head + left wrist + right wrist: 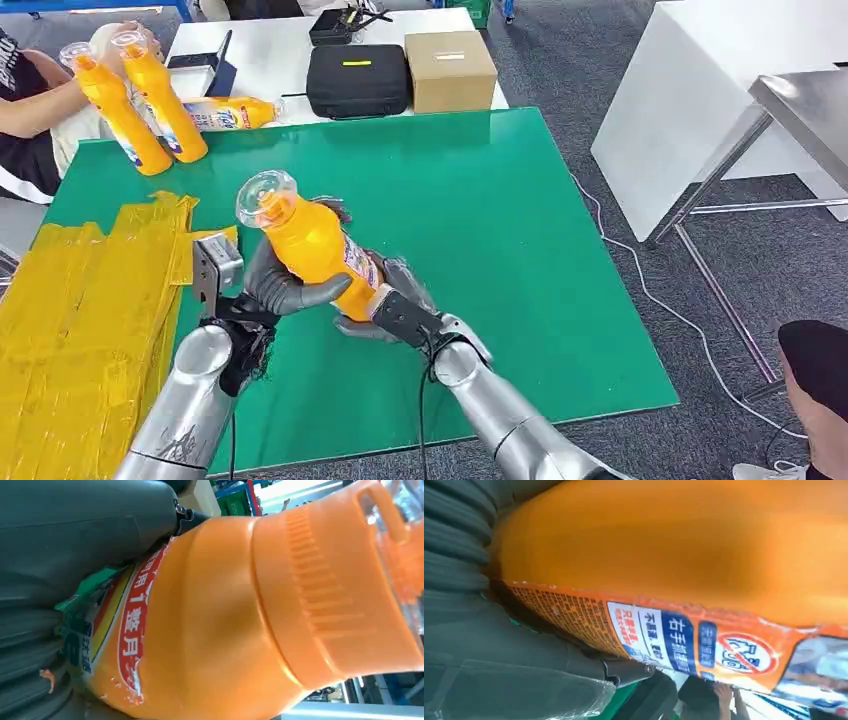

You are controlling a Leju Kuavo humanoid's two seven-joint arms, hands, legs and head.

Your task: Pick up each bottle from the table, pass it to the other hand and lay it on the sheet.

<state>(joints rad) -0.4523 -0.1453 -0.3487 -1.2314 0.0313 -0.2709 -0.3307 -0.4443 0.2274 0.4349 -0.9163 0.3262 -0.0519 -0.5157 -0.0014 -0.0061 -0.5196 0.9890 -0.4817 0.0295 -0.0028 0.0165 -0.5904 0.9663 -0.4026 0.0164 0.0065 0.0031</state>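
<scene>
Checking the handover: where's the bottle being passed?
Head view: the bottle is above the green mat's near-left part, between left hand and right hand.

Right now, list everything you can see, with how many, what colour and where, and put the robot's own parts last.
held bottle: one, orange with clear cap, tilted above the green mat, between both hands
far bottles: three, orange; two upright on the mat's far-left corner, one lying beside them
green mat: one, covering the table
yellow sheet: one, crumpled, on the mat's left side
black case: one, white table behind
cardboard box: one, brown, beside the case
left hand: grey, gripping the bottle
right hand: grey, holding the bottle's base
</scene>
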